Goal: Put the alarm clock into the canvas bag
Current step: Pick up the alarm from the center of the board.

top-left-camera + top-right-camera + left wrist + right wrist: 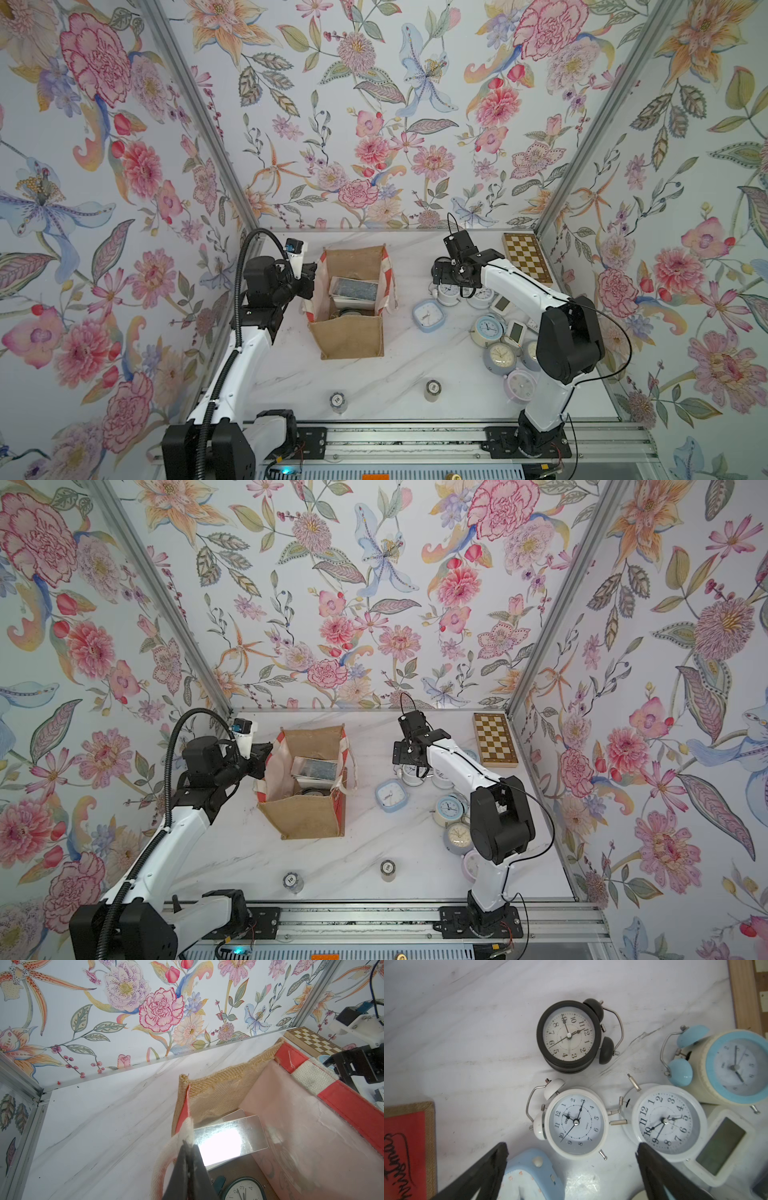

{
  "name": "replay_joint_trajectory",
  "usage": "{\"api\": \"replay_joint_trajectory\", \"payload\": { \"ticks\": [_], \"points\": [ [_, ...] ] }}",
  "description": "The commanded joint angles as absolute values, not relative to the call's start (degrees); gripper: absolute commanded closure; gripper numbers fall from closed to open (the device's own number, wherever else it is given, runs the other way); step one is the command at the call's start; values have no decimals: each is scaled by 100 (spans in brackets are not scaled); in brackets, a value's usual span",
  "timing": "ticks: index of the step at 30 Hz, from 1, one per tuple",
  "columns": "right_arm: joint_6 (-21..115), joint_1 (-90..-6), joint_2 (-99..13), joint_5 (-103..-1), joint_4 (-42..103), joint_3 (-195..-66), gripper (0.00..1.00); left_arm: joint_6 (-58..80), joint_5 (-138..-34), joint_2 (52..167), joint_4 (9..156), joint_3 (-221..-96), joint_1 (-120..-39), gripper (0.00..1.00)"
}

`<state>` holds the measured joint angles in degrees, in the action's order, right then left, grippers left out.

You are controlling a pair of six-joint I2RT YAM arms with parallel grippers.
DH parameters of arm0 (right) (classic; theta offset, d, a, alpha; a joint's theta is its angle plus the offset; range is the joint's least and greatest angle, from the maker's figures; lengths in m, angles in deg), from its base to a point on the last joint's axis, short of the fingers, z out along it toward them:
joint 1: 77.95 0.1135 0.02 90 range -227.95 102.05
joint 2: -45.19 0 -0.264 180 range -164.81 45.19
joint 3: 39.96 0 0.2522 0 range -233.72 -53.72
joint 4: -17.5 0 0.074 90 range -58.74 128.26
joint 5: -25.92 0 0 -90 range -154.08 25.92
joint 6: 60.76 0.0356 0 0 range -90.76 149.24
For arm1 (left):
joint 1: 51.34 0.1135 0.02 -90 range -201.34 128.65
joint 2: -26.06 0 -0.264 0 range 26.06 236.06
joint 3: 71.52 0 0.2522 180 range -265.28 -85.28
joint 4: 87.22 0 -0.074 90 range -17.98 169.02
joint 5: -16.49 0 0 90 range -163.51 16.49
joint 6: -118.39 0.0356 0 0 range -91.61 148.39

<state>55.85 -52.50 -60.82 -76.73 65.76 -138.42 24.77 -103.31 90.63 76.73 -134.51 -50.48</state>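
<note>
Left gripper (185, 1145), pinching canvas bag (224, 1093) (rim)

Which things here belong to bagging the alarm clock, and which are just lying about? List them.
Job in hand:
bag
alarm clocks
right end effector, open over the clocks
left end effector, shut on the bag's handle

Lying about:
chessboard
two small round stacks
</note>
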Motion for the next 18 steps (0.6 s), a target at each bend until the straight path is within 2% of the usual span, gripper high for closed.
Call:
{"api": "replay_joint_trajectory", "payload": {
  "ticks": [1, 8, 18],
  "points": [
    [5994, -5263, -6410, -7931, 6503, -13952, 1, 2514, -10458, 8908, 7837, -13432, -5020, 93],
    [6214, -5295, -6828, -7926, 6501, -14038, 0, 2506, -10462, 8900, 7837, -13432, -5021, 93],
    [6321, -5300, -7137, -7867, 6508, -14073, 10, 2505, -10472, 8915, 7846, -13423, -5025, 93]
  ]
}}
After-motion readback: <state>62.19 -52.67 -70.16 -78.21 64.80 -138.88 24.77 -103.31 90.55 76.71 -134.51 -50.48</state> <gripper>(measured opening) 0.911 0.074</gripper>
